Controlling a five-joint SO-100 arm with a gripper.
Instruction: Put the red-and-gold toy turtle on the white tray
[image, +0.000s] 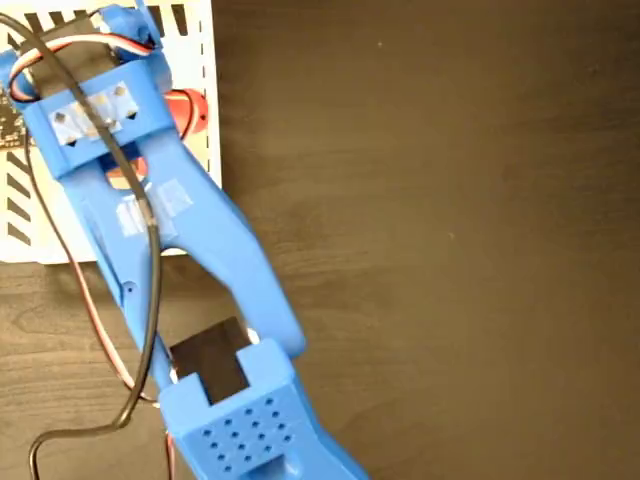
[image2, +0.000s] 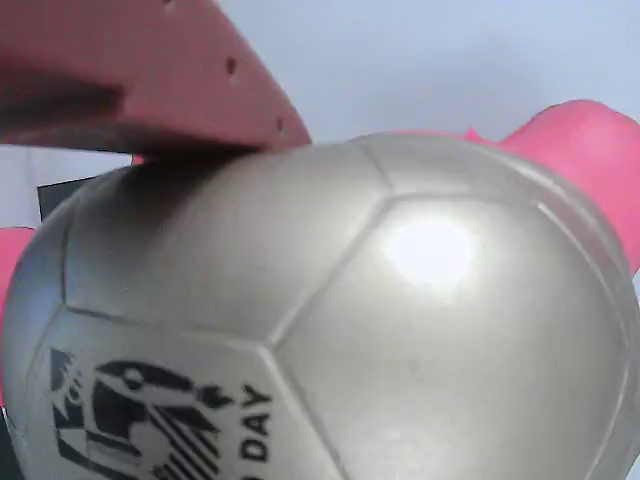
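ball: a silver soccer ball (image2: 330, 320) fills basically the whole wrist view, its curved surface right up against the lens, black printed mark at lower left. In the fixed view only a red sliver (image: 188, 110) peeks out just right of the claw's head.

ball vs claw: it sits directly under/inside the gripper (image: 120, 165), not off to a side. One finger (image2: 150, 75) lies across the top left of the ball and looks to be touching it.

claw state: honestly can't tell. The other finger is out of shot in the wrist view, and the blue arm (image: 200, 280) covers the jaws from above. My guess is it's clamped on the ball, but that's a guess.

claw vs tray: the white tray (image: 195, 30) is straight below the claw in the fixed view, striped edge showing at top and far left. The red sliver falls inside the tray's right edge.

height: can't see whether the ball rests on the tray or hangs above it.

what the next move hinges on: that vertical gap only. Sideways it already looks lined up, so I'd say lower and let go.
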